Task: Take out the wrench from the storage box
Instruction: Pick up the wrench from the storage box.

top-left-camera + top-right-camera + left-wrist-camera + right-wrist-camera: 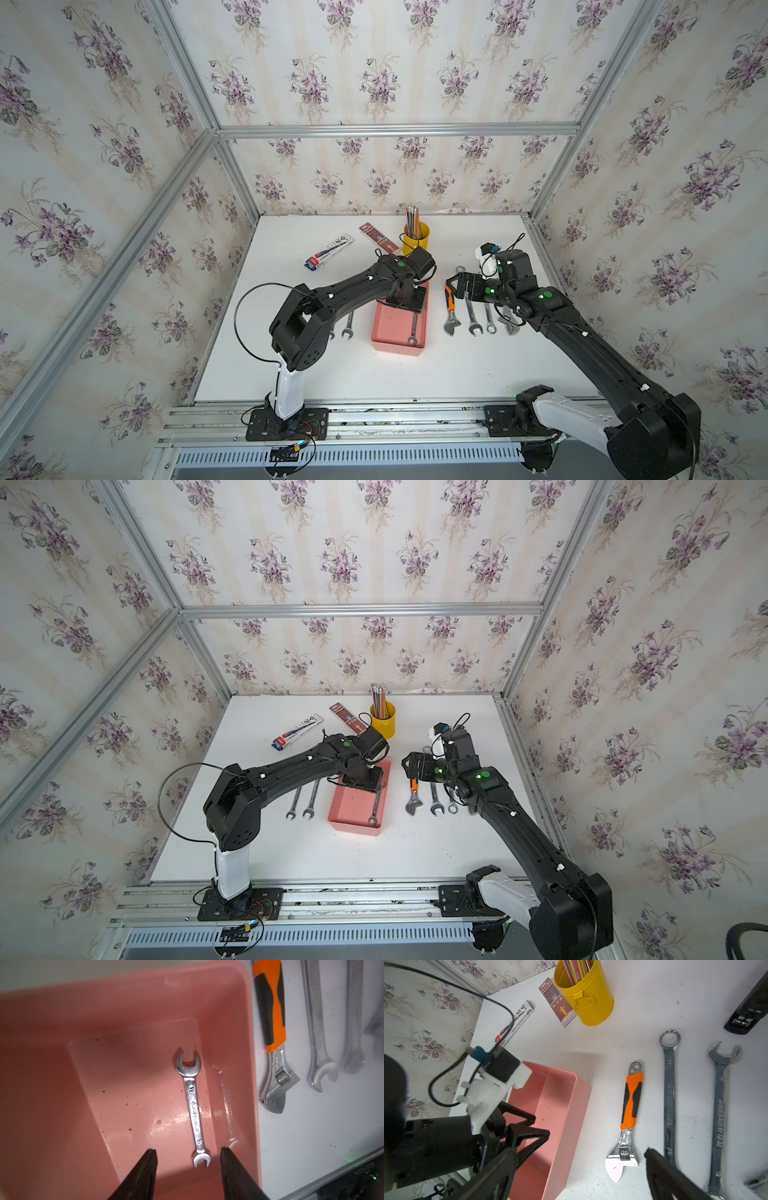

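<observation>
— What's the wrench (194, 1109) like?
— Slim polished steel, open-ended at both ends. It lies flat on the glossy floor of the pink plastic box (390, 332), along the right wall, mid-frame in both top views.
— Left gripper (189, 1150)?
— It points down into the box, with its ribbed black fingers (145, 1172) half-spread astride the wrench's small end and gaps either side.
— Right gripper (452, 286)?
— Spread wide and empty, over the handle of the orange spanner (451, 316). The box floor left of the wrench lies open.

Storage box (576, 1118) — pink, adjustable spanner (630, 1109) beside it
</observation>
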Robot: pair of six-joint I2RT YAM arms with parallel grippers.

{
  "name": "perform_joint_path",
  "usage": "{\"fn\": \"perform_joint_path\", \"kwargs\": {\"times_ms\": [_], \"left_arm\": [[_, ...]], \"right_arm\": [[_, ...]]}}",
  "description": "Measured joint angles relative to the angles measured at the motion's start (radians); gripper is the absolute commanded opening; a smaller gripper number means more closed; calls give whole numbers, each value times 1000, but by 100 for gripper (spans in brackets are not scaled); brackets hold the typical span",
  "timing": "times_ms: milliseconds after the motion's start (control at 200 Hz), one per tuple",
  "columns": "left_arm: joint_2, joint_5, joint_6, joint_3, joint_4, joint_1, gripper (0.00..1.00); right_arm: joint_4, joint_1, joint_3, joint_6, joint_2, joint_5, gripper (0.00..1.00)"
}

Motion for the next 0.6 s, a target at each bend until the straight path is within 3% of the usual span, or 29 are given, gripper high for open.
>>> {"fn": "perform_joint_path", "kwargs": {"times_ms": [599], "left_arm": [[30, -26, -83, -126, 103, -56, 55]], "right_arm": [[-5, -11, -12, 0, 6, -2, 100]]}}
